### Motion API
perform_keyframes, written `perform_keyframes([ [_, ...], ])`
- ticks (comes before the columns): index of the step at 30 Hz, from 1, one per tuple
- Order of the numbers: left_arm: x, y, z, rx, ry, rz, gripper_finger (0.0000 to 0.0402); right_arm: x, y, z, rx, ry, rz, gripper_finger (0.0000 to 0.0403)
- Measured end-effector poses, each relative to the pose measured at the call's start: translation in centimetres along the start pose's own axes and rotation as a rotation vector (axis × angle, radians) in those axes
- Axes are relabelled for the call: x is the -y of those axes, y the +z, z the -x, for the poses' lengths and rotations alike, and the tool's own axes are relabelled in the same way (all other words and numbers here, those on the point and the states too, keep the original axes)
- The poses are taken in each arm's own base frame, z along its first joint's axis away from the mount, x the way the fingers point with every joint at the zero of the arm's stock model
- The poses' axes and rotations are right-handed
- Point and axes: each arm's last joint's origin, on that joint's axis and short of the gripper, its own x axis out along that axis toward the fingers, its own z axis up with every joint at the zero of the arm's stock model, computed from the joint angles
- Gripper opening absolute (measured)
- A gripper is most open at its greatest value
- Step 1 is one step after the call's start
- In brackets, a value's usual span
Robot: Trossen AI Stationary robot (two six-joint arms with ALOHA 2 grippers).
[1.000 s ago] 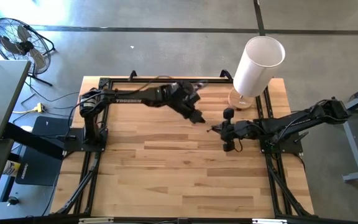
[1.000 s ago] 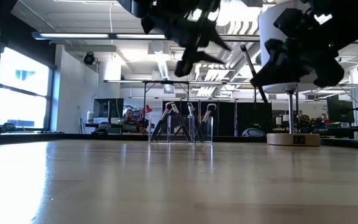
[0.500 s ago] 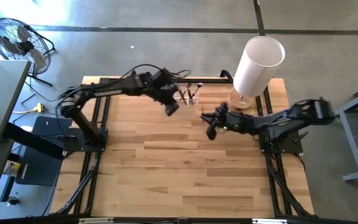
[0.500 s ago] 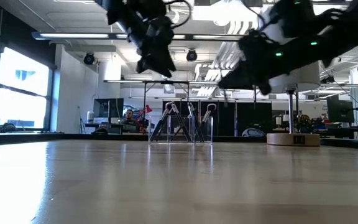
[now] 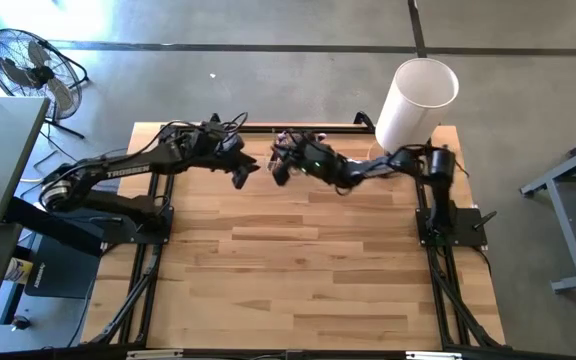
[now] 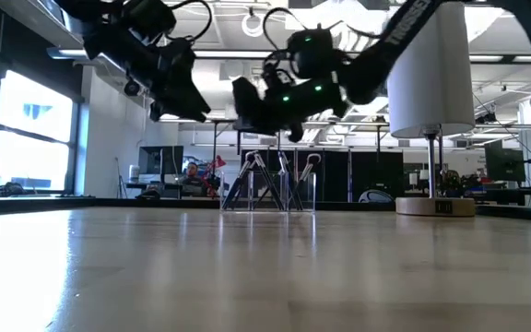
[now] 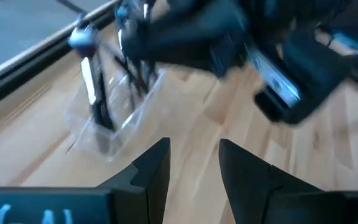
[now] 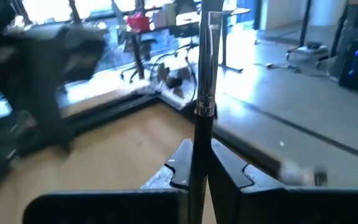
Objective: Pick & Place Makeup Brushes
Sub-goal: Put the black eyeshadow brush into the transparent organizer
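From above, both arms reach to the tabletop's (image 5: 298,260) far edge: the left claw (image 5: 240,176) and right claw (image 5: 280,168) hang near each other beside the clear holder (image 5: 293,140), with the white cylinder (image 5: 413,105) at the far right corner.

At table height, makeup brushes (image 6: 279,180) stand leaning in the holder.

The left wrist view shows its fingers (image 7: 157,168) spread, empty, near the holder.

The right wrist view shows its fingers pinching one brush (image 8: 202,93) upright.
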Motion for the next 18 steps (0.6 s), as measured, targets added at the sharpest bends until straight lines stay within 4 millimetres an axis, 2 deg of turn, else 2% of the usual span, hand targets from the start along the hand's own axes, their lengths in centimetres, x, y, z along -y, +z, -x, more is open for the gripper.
perform_keyframes([
  [3, 0.0, -0.3, 0.4, 0.001, 0.026, -0.033, 0.0136, 0.8, 0.5, -2.4, -0.013, -0.01, -0.015, 0.0023],
  [7, 0.0, -0.3, 0.6, -0.006, 0.027, -0.054, 0.0136, 1.4, -0.8, -4.1, -0.148, -0.01, -0.03, 0.002],
  [11, 0.0, -0.5, 0.6, -0.03, 0.031, -0.064, 0.0136, 1.0, -1.6, -4.1, -0.201, -0.036, 0.036, 0.0027],
  [15, -0.1, -0.8, 0.6, -0.054, 0.034, -0.088, 0.0136, 1.0, -2.2, -3.8, -0.215, -0.126, 0.058, 0.0065],
  [18, -0.1, -0.8, 0.6, -0.054, 0.037, -0.092, 0.0136, 1.0, -2.2, -3.8, -0.22, -0.109, 0.056, 0.0096],
])
